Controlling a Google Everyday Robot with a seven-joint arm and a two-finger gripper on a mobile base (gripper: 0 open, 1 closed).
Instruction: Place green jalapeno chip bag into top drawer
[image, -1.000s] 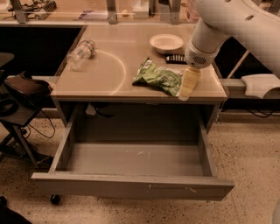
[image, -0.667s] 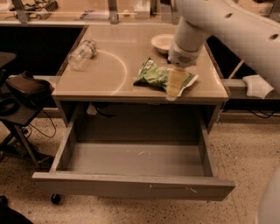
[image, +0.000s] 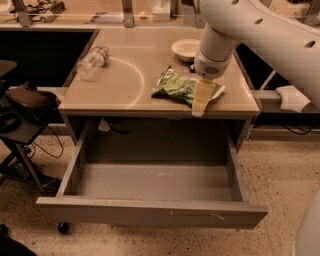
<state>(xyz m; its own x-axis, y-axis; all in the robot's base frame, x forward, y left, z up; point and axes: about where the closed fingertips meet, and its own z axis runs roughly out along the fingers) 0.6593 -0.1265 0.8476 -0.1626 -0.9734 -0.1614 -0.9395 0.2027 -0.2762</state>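
Note:
The green jalapeno chip bag (image: 181, 86), crinkled light green and white, lies flat on the table top near its front right edge. My gripper (image: 201, 100) hangs from the white arm, directly over the bag's right end, its pale fingers pointing down toward the table's front edge. The top drawer (image: 150, 212) is pulled fully out below the table, and its grey inside holds nothing.
A white bowl (image: 186, 49) stands behind the bag. A clear plastic bottle (image: 93, 62) lies on its side at the table's left. A black chair (image: 22, 102) stands left of the table. The white arm (image: 260, 30) spans the upper right.
My arm and gripper have moved left, from the bag's right edge to over the bag's right end. The bag and drawer have not moved.

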